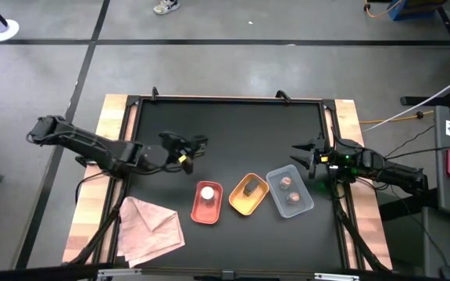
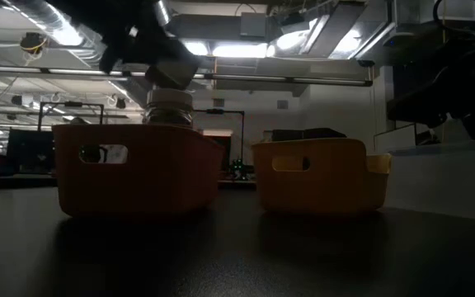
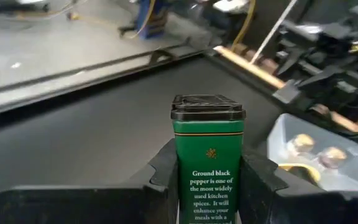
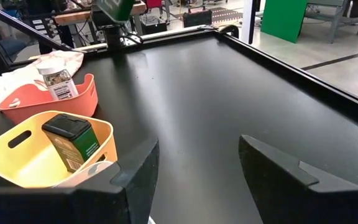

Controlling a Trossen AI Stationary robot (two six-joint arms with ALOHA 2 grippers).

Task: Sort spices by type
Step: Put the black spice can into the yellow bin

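Left gripper (image 1: 184,153) clenched on green pepper tin (image 3: 207,158), held upright above table (image 1: 233,133), likely for yellow tray (image 1: 236,204) where matching tin (image 4: 72,140) lies. White-capped jar (image 1: 207,192) in red tray (image 1: 195,211); two pinkish jars (image 1: 289,190) in grey tray (image 1: 307,204). Right gripper (image 1: 309,159) parked at table's right edge, jaws apart, empty.

three trays are sitting in a row on the table: one red tray (image 1: 206,209), one yellow tray (image 1: 243,204) and one grey tray (image 1: 301,204). five spice containers are showing in all: one white-capped jar (image 1: 207,193) is standing in the red tray, two pinkish-brown jars (image 1: 285,183) (image 1: 293,197) are standing in the grey tray, and two green pepper tins are showing, one green tin (image 4: 71,140) in the yellow tray, the other tin (image 3: 207,158) up off the table. one pink cloth (image 1: 148,229) is lying near the red tray.
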